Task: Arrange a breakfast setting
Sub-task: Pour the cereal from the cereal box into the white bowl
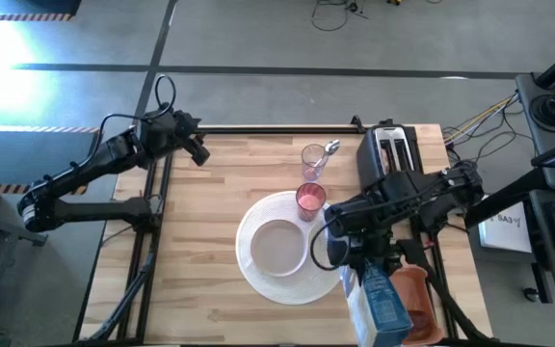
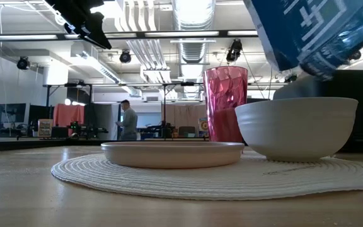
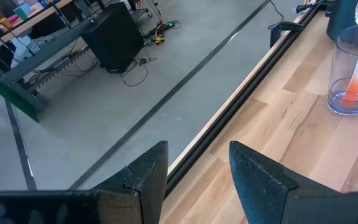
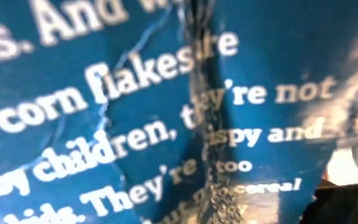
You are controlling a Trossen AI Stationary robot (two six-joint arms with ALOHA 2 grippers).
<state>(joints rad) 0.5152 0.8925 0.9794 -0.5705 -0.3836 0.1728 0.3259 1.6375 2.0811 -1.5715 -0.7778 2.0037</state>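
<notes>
A white plate (image 1: 276, 247) lies on a round woven placemat (image 1: 258, 280). A white bowl (image 2: 295, 126) stands on the mat at the plate's right, partly hidden under my right arm in the high view. A pink cup (image 1: 309, 200) stands at the mat's far edge. My right gripper (image 1: 353, 246) is shut on a blue cereal box (image 1: 383, 304), which is tilted above the bowl in the low view (image 2: 314, 31). My left gripper (image 1: 200, 152) is open and empty above the table's far left edge. No toast, fruit or loose cereal shows. My right gripper holds the blue cereal box (image 4: 166, 112) clear of the table, tilted, with one end over the bowl. The arm hides the place of contact in the high view, and the box fills the wrist view, so the part held cannot be told.
A clear glass (image 1: 314, 159) with a spoon in it stands beyond the pink cup. A black toaster (image 1: 390, 149) stands at the far right. An orange-red tray (image 1: 417, 294) lies at the near right under the box. Bare wood shows on the table's left half.
</notes>
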